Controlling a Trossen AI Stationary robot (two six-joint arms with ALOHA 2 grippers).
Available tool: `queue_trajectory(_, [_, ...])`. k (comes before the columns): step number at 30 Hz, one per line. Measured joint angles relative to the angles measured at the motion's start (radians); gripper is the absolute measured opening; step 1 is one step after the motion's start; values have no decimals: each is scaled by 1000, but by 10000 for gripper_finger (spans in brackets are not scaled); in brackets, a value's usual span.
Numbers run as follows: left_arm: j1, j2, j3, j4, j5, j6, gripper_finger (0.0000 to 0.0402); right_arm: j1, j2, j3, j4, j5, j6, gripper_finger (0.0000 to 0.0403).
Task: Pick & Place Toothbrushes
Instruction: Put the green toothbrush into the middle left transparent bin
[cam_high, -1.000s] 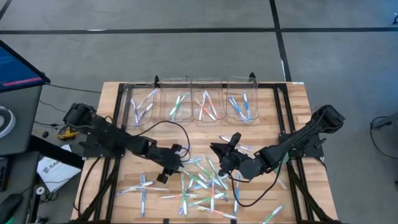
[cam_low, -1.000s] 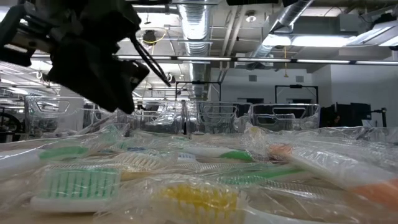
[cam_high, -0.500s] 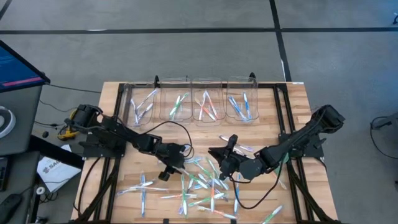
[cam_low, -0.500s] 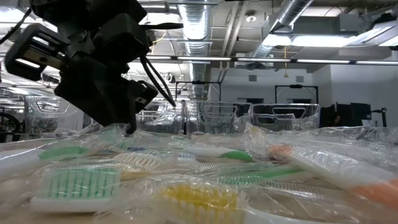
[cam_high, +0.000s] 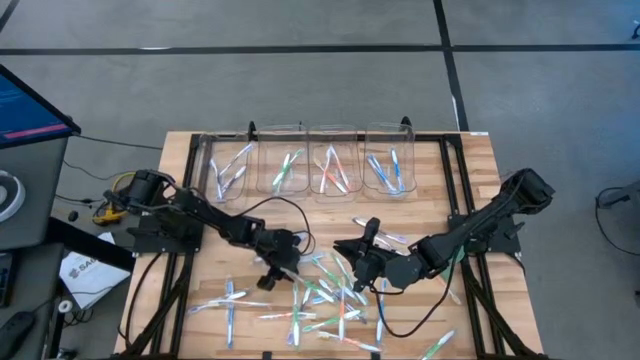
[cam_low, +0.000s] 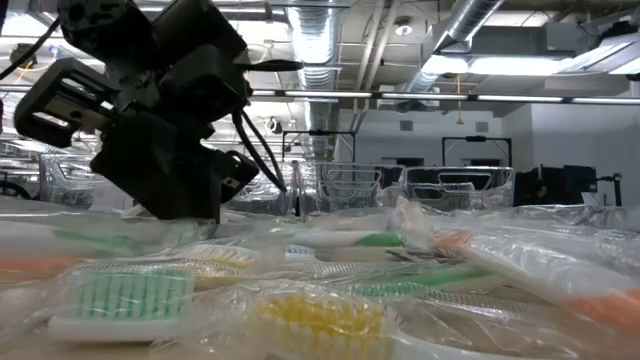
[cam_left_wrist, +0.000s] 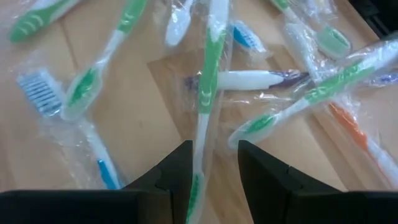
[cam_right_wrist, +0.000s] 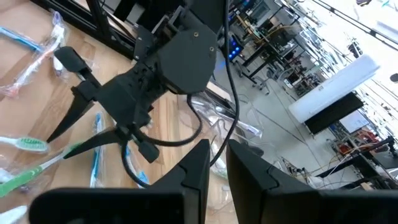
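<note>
The wooden worktop (cam_high: 470, 170) carries a row of clear bins (cam_high: 305, 160) along its far edge, each already holding a few brushes, and a loose scatter of wrapped toothbrushes (cam_high: 325, 300) lies on the near half between the two arms. The left gripper (cam_high: 281, 271) is low over the left margin of that scatter; in its wrist view the fingers (cam_left_wrist: 177, 171) stand parted on either side of a green toothbrush (cam_left_wrist: 208, 74) in a clear wrapper, straddling the handle but not yet pressed onto it, so nothing is grasped. The right gripper (cam_high: 358, 262) is raised and tilted near the right margin of the pile, its fingers nearly clenched with nothing between them. These brushes look light and stiff, yet the crinkled film around each is probably slippery and may slide or drag a neighbour along where wrappers overlap; the straight mid-handle, clear of the bristle head, seems the safest place to pinch. Against the earlier high view, the left arm has dropped lower, which the low view confirms as the gripper sinking toward the wrappers, while the right arm has barely shifted.
</note>
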Motion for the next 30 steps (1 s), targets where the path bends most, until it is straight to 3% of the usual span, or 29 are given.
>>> queue_trajectory(5, [16, 0, 0, -9, -2, -30, 104, 0, 0, 0, 0, -19, 0, 48])
queue_trajectory(11, [22, 0, 0, -16, -11, -75, 14, 0, 0, 0, 0, -19, 11, 48])
queue_trajectory(18, [21, -30, -1, -46, -61, -78, 1, 0, 0, 0, -2, -19, 18, 48])
queue_trajectory(20, [17, -80, -1, -80, -125, -78, 1, 1, 0, 0, -6, -19, 18, 48])
queue_trajectory(23, [3, -182, -1, -145, -308, -78, 1, 1, 0, 0, -7, -19, 18, 48])
queue_trajectory(28, [4, -398, 5, -147, -407, -78, 0, 1, 0, 0, -8, -19, 18, 48])
queue_trajectory(30, [3, -495, 6, -149, -519, -80, 0, 1, 0, 0, -8, -19, 18, 48])
